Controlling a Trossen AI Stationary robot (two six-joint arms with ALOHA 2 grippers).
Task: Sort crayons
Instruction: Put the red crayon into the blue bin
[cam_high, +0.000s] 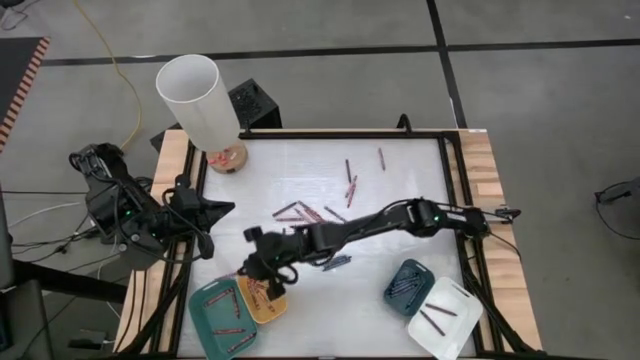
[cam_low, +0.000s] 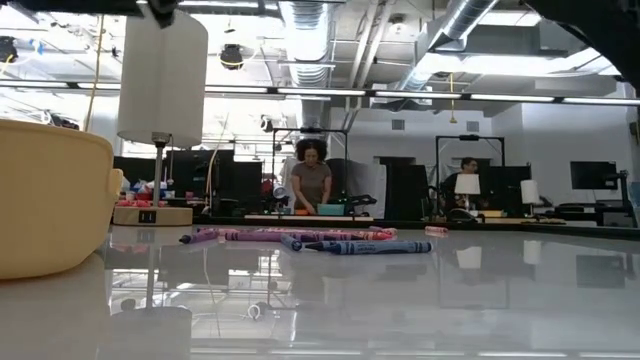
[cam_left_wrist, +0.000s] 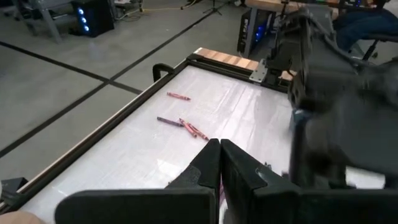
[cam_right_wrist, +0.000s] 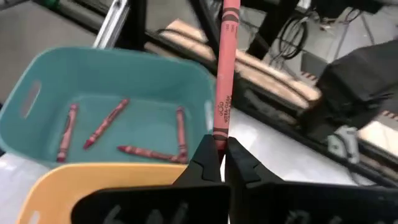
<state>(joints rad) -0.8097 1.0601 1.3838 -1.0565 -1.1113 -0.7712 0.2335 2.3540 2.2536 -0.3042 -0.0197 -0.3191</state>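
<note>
Over the yellow tray (cam_right_wrist: 93, 186), right gripper (cam_right_wrist: 221, 152) fingers clamped on a pink crayon (cam_right_wrist: 225, 74); left gripper (cam_left_wrist: 220, 163) fingers closed, empty

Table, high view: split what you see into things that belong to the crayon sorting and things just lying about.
Belongs to the job:
loose crayons
pink crayon in the right gripper
teal tray with red crayons
yellow tray
dark-blue tray
white tray

Just lying about:
lamp
idle left gripper

trays (cam_high: 222, 318): 4 (teal, yellow, dark-blue, white) | red crayons (cam_right_wrist: 102, 132) in teal tray: 4 | robot arms (cam_high: 400, 218): 2 | lamp (cam_high: 197, 100): 1 | people (cam_low: 312, 180) in the room behind: 2
</note>
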